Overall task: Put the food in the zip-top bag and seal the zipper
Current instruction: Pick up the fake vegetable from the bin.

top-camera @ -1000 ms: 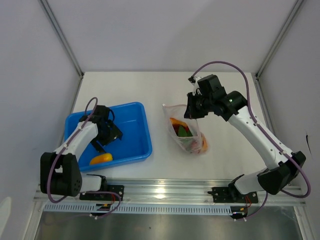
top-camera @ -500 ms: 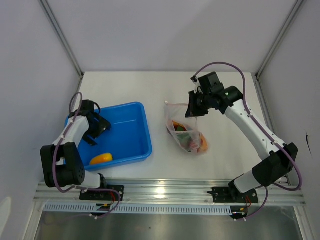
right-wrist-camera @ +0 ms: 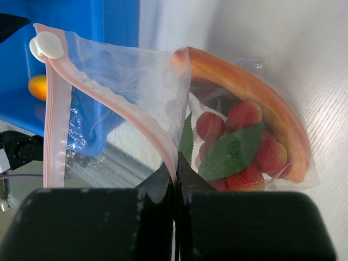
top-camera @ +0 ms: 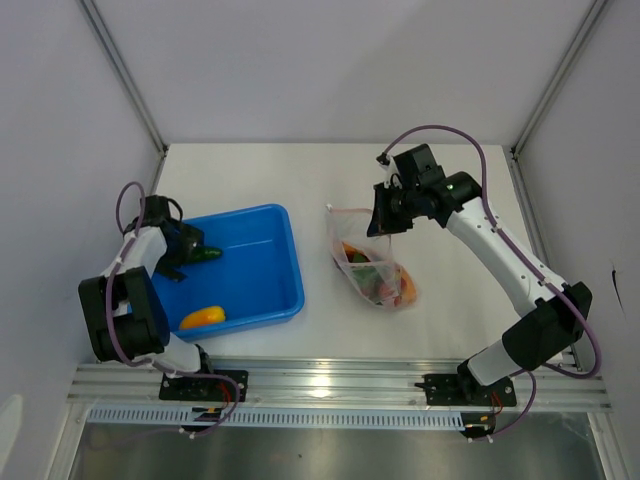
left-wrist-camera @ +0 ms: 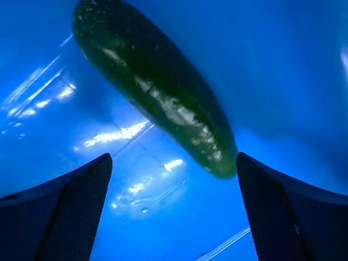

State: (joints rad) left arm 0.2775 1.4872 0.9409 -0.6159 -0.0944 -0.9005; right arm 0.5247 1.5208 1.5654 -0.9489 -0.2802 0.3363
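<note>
The clear zip-top bag (top-camera: 372,268) lies right of centre with bumpy red fruits, green leaves and an orange-red wedge (right-wrist-camera: 247,92) inside. My right gripper (top-camera: 385,224) is shut on the bag's mouth edge (right-wrist-camera: 175,173), holding it up. The pinkish zipper (right-wrist-camera: 55,128) with its white slider (right-wrist-camera: 45,44) hangs open. My left gripper (left-wrist-camera: 174,209) is open low in the blue tray (top-camera: 285,262), its fingers (left-wrist-camera: 62,209) just short of the dark green piece (left-wrist-camera: 157,95), which also lies at the tray's left (top-camera: 208,254). A yellow-orange piece (top-camera: 202,317) rests near the tray's front.
The blue tray's walls (left-wrist-camera: 283,65) surround the left gripper closely. White enclosure walls and metal posts stand at the left, right and back. An aluminium rail (top-camera: 330,385) with both arm bases runs along the near edge.
The left gripper has swung from the tray's middle to its far-left end, up to the green piece. The right gripper has lowered the bag's mouth slightly and stays shut on it.
</note>
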